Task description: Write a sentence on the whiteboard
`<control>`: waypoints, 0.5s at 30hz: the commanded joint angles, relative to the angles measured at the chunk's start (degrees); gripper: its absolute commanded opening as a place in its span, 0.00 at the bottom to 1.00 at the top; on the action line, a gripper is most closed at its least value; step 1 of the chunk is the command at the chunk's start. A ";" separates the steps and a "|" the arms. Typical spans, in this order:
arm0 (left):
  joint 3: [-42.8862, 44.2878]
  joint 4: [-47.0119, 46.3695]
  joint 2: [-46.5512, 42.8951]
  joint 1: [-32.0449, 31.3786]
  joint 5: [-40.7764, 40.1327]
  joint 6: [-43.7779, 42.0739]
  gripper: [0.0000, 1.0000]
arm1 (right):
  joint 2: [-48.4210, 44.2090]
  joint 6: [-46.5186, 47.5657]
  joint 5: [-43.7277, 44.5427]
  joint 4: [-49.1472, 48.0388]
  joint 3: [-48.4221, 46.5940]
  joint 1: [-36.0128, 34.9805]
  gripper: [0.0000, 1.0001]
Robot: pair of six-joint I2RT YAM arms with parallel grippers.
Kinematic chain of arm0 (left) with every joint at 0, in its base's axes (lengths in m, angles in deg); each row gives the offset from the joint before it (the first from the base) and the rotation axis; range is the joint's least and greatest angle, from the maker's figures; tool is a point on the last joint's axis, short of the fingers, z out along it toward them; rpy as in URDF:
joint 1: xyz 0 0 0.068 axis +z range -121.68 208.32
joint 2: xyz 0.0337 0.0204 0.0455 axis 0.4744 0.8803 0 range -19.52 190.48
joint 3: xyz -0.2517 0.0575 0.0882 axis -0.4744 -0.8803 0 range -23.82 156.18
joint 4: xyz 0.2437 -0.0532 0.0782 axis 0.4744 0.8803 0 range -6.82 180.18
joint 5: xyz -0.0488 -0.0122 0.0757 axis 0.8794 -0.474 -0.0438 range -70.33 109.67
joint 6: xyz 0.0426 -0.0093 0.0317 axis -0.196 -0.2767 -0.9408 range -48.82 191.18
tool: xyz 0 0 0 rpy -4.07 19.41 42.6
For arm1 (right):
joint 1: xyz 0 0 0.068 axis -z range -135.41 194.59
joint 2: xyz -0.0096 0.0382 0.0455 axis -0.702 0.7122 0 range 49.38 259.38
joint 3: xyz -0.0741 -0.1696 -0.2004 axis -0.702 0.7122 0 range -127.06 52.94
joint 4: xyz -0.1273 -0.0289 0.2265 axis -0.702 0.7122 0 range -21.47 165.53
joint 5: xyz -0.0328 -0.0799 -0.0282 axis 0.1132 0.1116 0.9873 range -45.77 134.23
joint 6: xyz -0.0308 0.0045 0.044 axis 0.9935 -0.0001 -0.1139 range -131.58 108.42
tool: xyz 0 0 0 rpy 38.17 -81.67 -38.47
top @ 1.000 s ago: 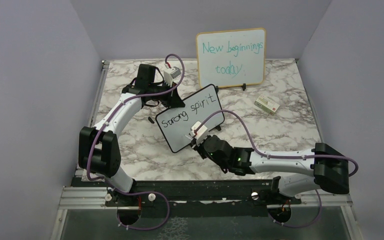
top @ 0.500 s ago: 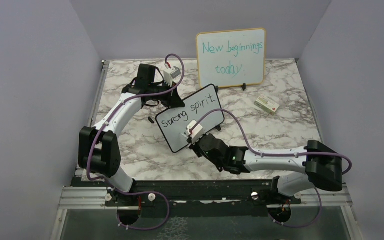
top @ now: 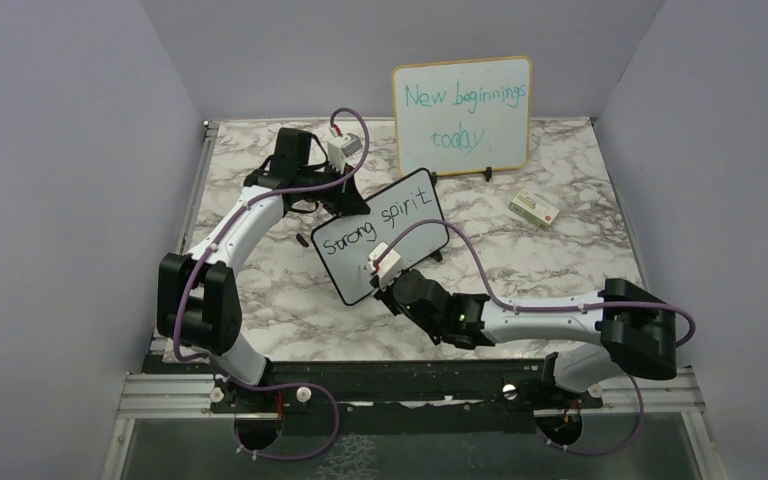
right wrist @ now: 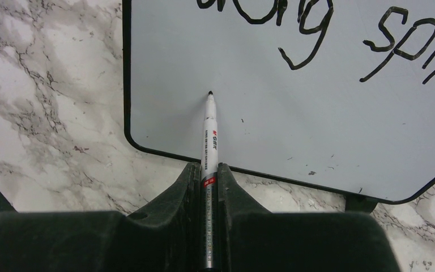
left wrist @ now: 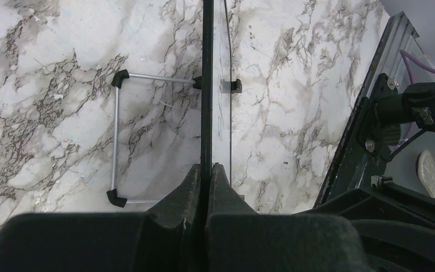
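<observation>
The whiteboard point(top: 390, 225), small and black-framed, stands tilted mid-table with "Strong spirit" in black handwriting on it. My left gripper point(top: 352, 205) is shut on its top edge. In the left wrist view the board's thin black edge point(left wrist: 207, 85) runs straight up out of that gripper point(left wrist: 207, 168). My right gripper point(right wrist: 209, 169) is shut on a white marker point(right wrist: 210, 133). The marker's black tip rests at the blank lower left part of the whiteboard point(right wrist: 317, 124), below the first word. From above, the right gripper point(top: 392, 283) sits at the board's lower edge.
A larger wood-framed board point(top: 463, 115) with teal writing stands at the back. A small box point(top: 534, 209) lies to the right of the whiteboard. A wire stand point(left wrist: 115, 141) props the whiteboard from behind. A metal rail point(top: 410, 378) runs along the near edge.
My right arm has slid to the left along the board's lower part, taking the marker with it. The left arm and the whiteboard have stayed put.
</observation>
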 commanded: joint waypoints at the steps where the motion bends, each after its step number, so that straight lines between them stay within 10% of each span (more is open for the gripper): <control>1: -1.94 2.23 0.76 -0.62 -5.14 -1.96 0.00 | 1.53 -0.75 2.93 -0.65 -2.33 -0.41 0.01; 15: -1.94 2.23 0.70 -0.61 -5.05 -1.95 0.00 | 0.06 -2.81 2.65 5.78 -1.77 -0.42 0.01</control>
